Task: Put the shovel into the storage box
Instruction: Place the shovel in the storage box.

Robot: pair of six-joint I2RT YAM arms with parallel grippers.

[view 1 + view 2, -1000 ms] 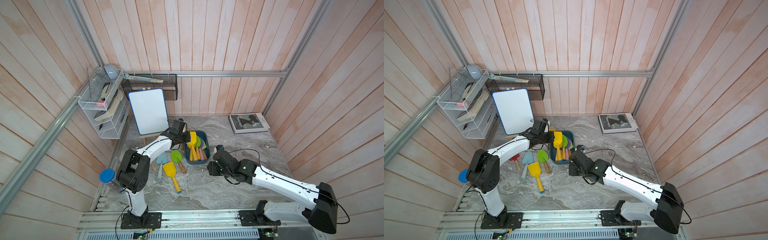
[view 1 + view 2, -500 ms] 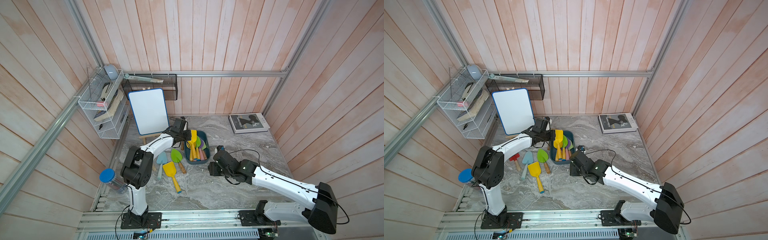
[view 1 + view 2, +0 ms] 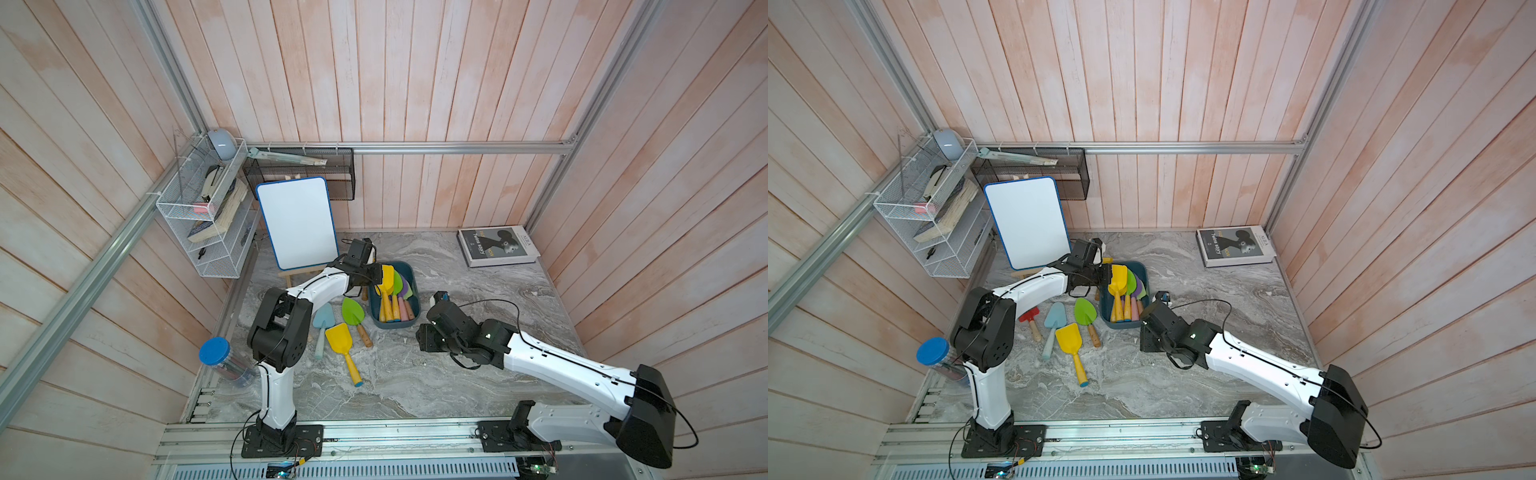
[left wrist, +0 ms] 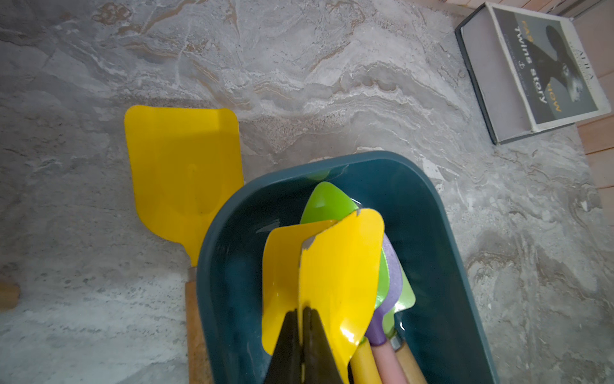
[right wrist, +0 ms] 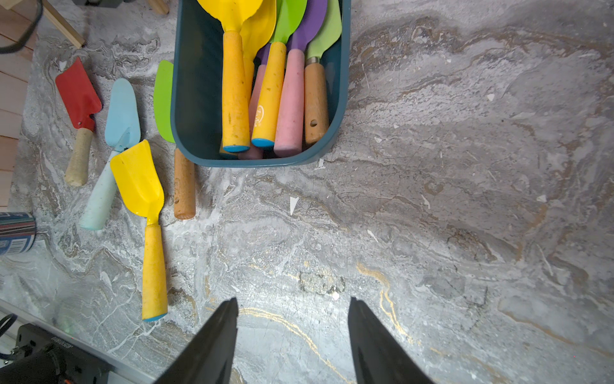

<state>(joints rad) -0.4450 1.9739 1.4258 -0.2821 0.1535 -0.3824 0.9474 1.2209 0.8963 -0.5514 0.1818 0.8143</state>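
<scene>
Left gripper (image 4: pixel 303 334): clenched on the blade edge of a yellow shovel (image 4: pixel 342 266).
Yellow shovel: inside the storage box (image 4: pixel 442 239), handle among those already stored.
Right gripper (image 5: pixel 293 302): spread, empty.
To do: release; loose shovels (image 5: pixel 138 173) remain on the table (image 5: pixel 465 216).

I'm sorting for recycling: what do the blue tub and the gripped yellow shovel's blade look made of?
Storage box: likely moulded plastic, matte teal, rolled rim. Yellow shovel blade: probably painted metal, thin, glossy, with grey chips at its edge.
</scene>
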